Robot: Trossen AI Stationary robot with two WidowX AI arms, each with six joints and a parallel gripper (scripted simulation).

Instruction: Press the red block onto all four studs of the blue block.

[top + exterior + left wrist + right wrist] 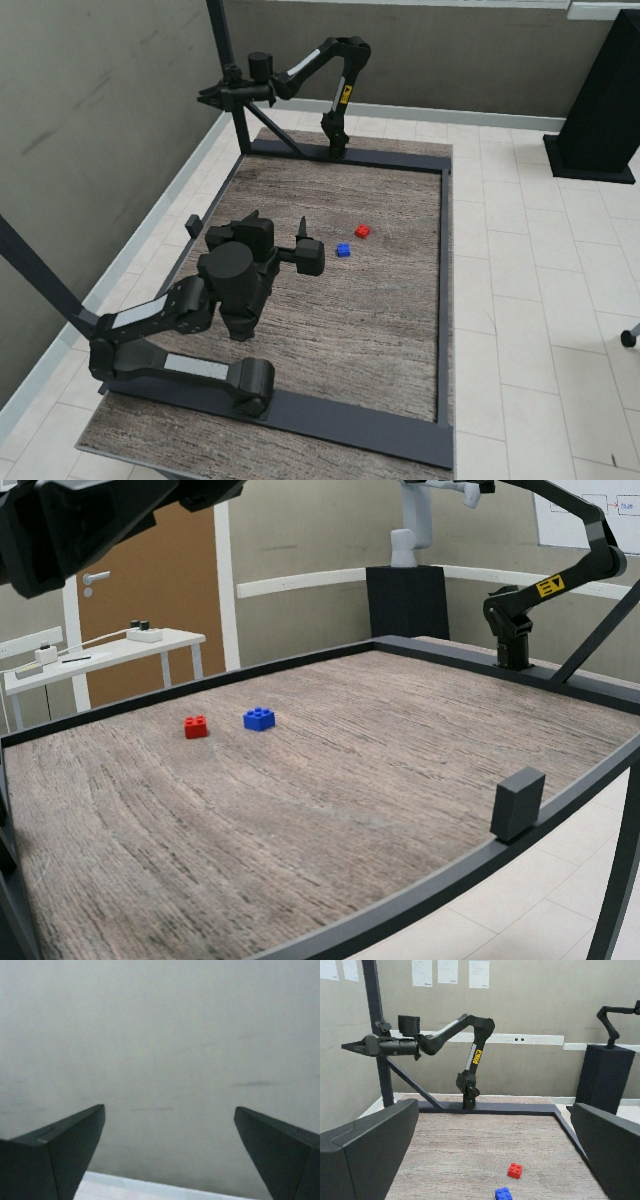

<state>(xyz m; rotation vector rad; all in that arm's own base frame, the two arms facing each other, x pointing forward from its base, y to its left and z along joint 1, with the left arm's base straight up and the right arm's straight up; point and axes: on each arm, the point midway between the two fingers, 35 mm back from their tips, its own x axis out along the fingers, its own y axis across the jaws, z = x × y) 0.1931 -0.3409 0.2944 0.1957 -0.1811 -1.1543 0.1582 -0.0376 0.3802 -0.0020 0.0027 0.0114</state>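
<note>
Right gripper (279, 214) (495, 1105) fingers stand wide apart with nothing between them; left gripper (199, 96) (170, 1107) (342, 1046) is likewise open and holds nothing, its tips aimed at the grey wall (93, 129) (160, 1035) (345, 1085). The wood-grain table (387, 310) (310, 790) (470, 1140) spreads out between the two arm bases; a dark frame (443, 310) (439, 883) (495, 1109) edges its work area; the right arm (196, 366) (542, 591) is folded in the top view's foreground, its gripper raised and facing across the table; the left arm (348, 67) (480, 1042) is bent at the far end, its gripper well above the tabletop. A dark box-shaped piece (193, 226) (516, 804) is mounted on the wall-side rail; the blue block (343, 250) (258, 720) (503, 1194) sits upright on the table, its studs bare and facing up; the red block (362, 230) (195, 727) (515, 1170) rests near it, also studs up, on the side toward the left arm's base; the two blocks are apart, turned at different angles, and neither gripper touches them.
</note>
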